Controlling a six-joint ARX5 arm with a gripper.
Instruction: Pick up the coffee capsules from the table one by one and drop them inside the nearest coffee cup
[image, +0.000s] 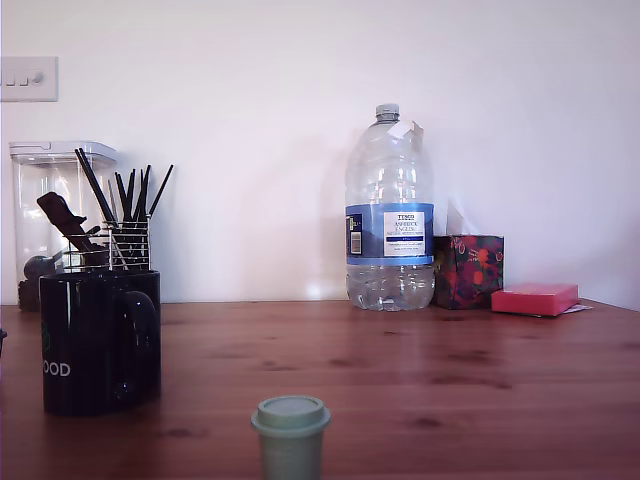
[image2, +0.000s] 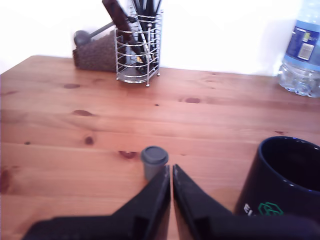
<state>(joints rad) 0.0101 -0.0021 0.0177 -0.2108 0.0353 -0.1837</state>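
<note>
Centrally, one sage-green capsule (image: 290, 430) (image2: 154, 162) stands upright on the wooden table (image: 420, 370) (image2: 60, 125), apart from the black mug (image: 98, 340) (image2: 285, 182). Just beyond it, the gripper (image2: 171, 169) holds its fingers nearly closed, grasping nothing.

You have a knotty reddish pine table (image: 420, 370) running back to the wall. Nearest the exterior camera stands one sage-green capsule (image: 290, 432), upright. At the exterior view's left sits the black mug (image: 98, 340), with the wire-mesh holder (image: 128, 246) behind it. Far back, right of centre, stand the big water bottle (image: 389, 215), a floral tissue box (image: 468, 271) and a flat pink pad (image: 534, 298).
</note>
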